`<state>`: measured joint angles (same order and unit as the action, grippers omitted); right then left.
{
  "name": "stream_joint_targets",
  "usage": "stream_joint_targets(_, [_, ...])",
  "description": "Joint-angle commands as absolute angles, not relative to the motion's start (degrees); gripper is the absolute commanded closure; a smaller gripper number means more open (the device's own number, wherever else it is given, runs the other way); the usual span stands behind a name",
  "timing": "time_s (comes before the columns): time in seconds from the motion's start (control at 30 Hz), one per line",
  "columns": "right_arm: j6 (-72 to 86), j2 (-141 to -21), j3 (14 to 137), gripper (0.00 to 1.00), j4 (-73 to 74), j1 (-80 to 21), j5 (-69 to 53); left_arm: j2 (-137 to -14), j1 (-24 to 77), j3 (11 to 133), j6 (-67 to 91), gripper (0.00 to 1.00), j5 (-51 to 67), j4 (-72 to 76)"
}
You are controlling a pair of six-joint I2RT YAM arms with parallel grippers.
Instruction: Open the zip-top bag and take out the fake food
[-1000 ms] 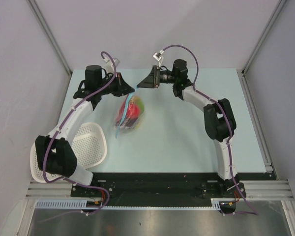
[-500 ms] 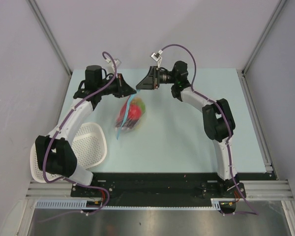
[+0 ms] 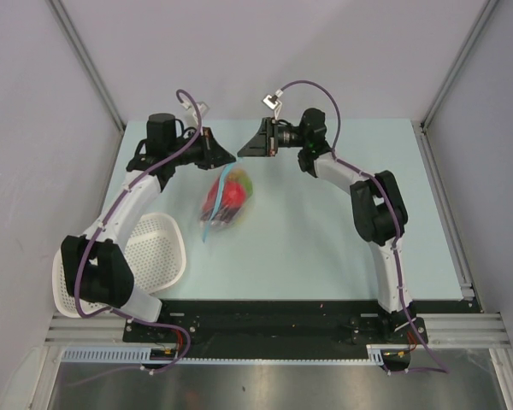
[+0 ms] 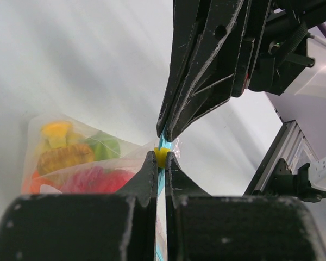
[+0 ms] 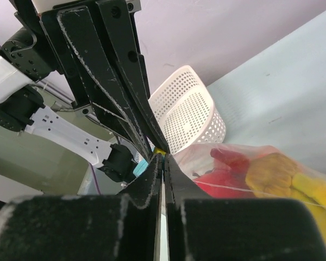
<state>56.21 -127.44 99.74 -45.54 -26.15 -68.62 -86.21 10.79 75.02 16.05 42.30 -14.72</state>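
The zip-top bag [image 3: 225, 201] hangs tilted over the far middle of the table, with its lower end near the table. The fake food [image 3: 231, 193] is inside: red, green and yellow-orange pieces. My left gripper [image 3: 231, 159] is shut on the bag's blue-teal zip strip [image 4: 164, 142], pinching a small yellow slider [image 4: 161, 156]. My right gripper [image 3: 243, 152] is shut on the bag's mouth edge, tip to tip against the left one. In the right wrist view the right gripper [image 5: 163, 157] holds clear plastic beside the slider, with red and yellow food [image 5: 233, 176] behind.
A white mesh basket [image 3: 154, 252] stands upright at the near left of the table, beside the left arm; it also shows in the right wrist view [image 5: 187, 114]. Metal frame rails run along the table's sides.
The bag has swayed slightly and hangs a little lower. The right gripper has edged closer to the left one. The left one stays shut and the right one has closed at the bag's mouth.
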Motion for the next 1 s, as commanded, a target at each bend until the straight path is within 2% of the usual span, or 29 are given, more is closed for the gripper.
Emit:
stream_joint_targets(0.0, [58.9,-129.1,100.8,1.0,-49.7,-26.8,-70.0,-84.9,9.9,75.8,16.3,1.0,43.5,-12.0])
stream_joint_targets(0.13, [54.8,-128.2,101.0,1.0,-46.6,-27.0,-66.9,-85.0,9.9,75.6,17.1,1.0,42.0,-13.0])
stream_joint_targets(0.23, [44.9,-124.3,99.3,1.0,-36.5,-26.5,-57.5,-84.7,9.9,75.6,17.5,1.0,39.8,-16.7])
stream_joint_targets(0.43, [44.8,-125.5,106.5,1.0,-29.2,-24.5,-45.6,-76.7,9.9,66.7,18.9,1.0,34.1,-19.1])
stream_joint_targets(0.57, [45.4,-128.0,111.1,1.0,-25.5,-23.5,-43.7,-70.2,10.0,58.9,19.2,1.0,32.1,-21.3])
stream_joint_targets(0.83, [43.2,-132.3,117.1,1.0,-19.9,-23.3,-40.9,-57.6,11.2,51.9,21.6,1.0,31.7,-27.7])
stream_joint_targets(0.97, [43.0,-133.9,121.2,1.0,-17.9,-23.5,-39.2,-50.9,12.4,44.9,26.9,1.0,30.6,-27.3])
